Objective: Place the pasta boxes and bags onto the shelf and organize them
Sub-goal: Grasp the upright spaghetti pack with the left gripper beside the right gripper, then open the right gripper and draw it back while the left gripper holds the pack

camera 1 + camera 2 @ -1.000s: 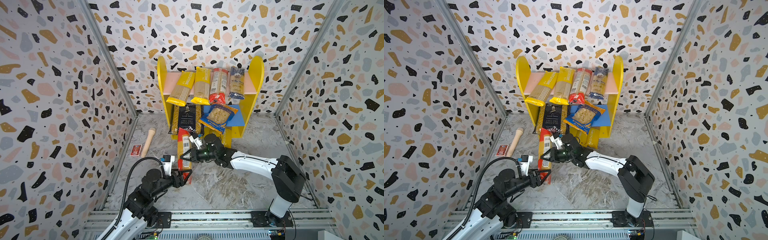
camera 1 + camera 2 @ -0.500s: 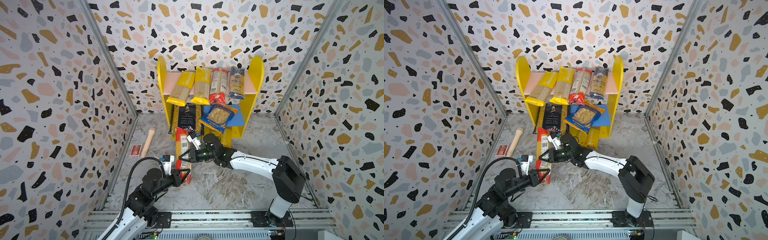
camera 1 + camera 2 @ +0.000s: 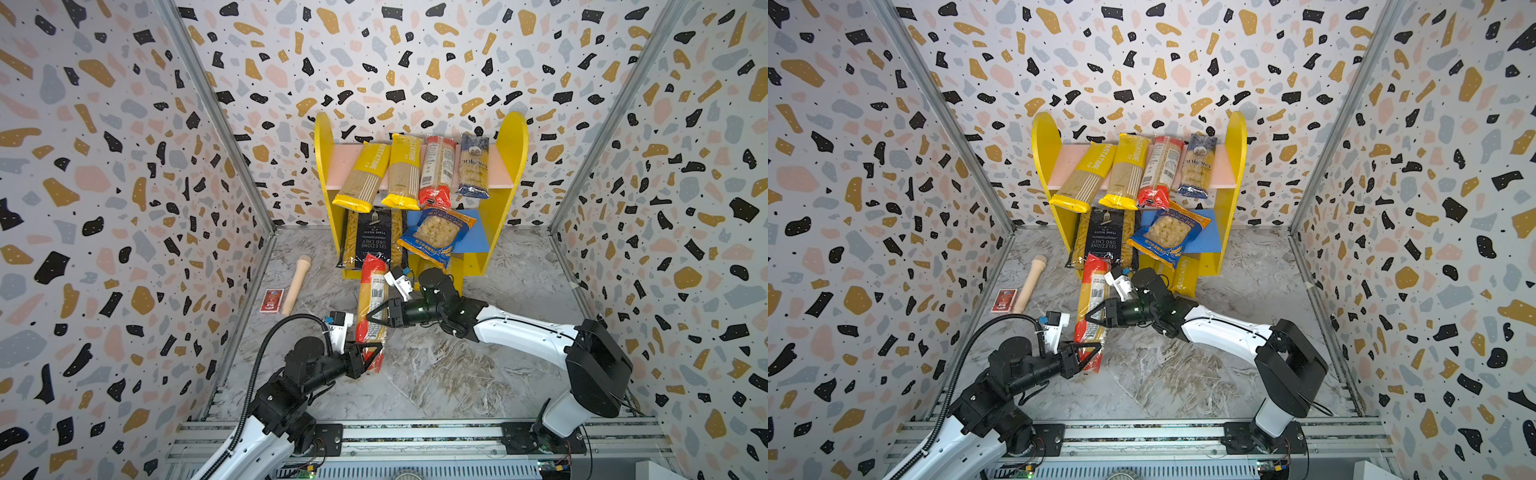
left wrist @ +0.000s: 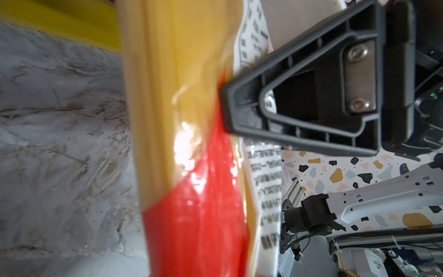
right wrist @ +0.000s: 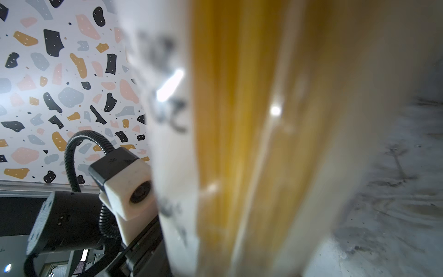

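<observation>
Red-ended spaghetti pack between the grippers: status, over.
Left gripper shut on red-ended spaghetti pack, near end. Right gripper at its middle, grip unclear. Pack lengthwise before shelf, far end by black penne bag.

Marble floor (image 3: pixel 457 374), shelf (image 3: pixel 513 145), stick (image 3: pixel 297 282), card box (image 3: pixel 272 300)

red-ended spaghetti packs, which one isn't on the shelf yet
The red-ended pack out in front of the shelf, its near end in the left gripper. The other red-ended pack lies on the pink upper board, third from left.
</observation>
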Controlling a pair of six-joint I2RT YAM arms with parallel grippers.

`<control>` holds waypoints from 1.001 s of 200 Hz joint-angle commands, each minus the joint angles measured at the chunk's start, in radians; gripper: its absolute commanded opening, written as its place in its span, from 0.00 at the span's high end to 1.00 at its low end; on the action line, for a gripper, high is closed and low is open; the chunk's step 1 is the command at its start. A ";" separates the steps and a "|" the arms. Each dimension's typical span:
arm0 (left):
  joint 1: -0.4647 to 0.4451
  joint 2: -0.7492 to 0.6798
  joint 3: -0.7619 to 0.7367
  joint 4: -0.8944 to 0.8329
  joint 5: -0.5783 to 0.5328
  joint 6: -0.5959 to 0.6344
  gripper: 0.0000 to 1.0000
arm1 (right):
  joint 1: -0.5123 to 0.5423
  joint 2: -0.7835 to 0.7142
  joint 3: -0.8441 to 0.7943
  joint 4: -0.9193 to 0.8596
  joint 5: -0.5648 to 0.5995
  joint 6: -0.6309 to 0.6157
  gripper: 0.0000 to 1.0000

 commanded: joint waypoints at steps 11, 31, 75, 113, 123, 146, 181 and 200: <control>0.007 -0.006 0.049 0.010 -0.061 0.048 1.00 | -0.047 -0.079 -0.007 0.030 -0.016 0.002 0.40; 0.007 -0.005 0.053 0.008 -0.067 0.047 1.00 | -0.071 -0.092 -0.037 0.041 -0.024 0.007 0.38; 0.007 0.011 0.044 0.014 -0.067 0.041 1.00 | -0.141 -0.170 -0.112 0.052 -0.041 0.011 0.37; 0.007 0.051 0.022 0.061 -0.066 0.025 1.00 | -0.199 -0.312 -0.190 -0.004 -0.052 -0.006 0.37; 0.007 0.062 0.017 0.070 -0.066 0.025 1.00 | -0.208 -0.363 -0.212 -0.041 -0.047 -0.022 0.36; 0.005 0.075 -0.001 0.092 -0.061 0.014 1.00 | -0.242 -0.481 -0.253 -0.116 -0.035 -0.049 0.35; 0.005 0.106 -0.021 0.094 -0.088 0.016 1.00 | -0.296 -0.604 -0.267 -0.217 -0.035 -0.084 0.30; 0.004 0.138 -0.029 0.123 -0.094 0.014 1.00 | -0.312 -0.649 -0.265 -0.248 -0.034 -0.093 0.17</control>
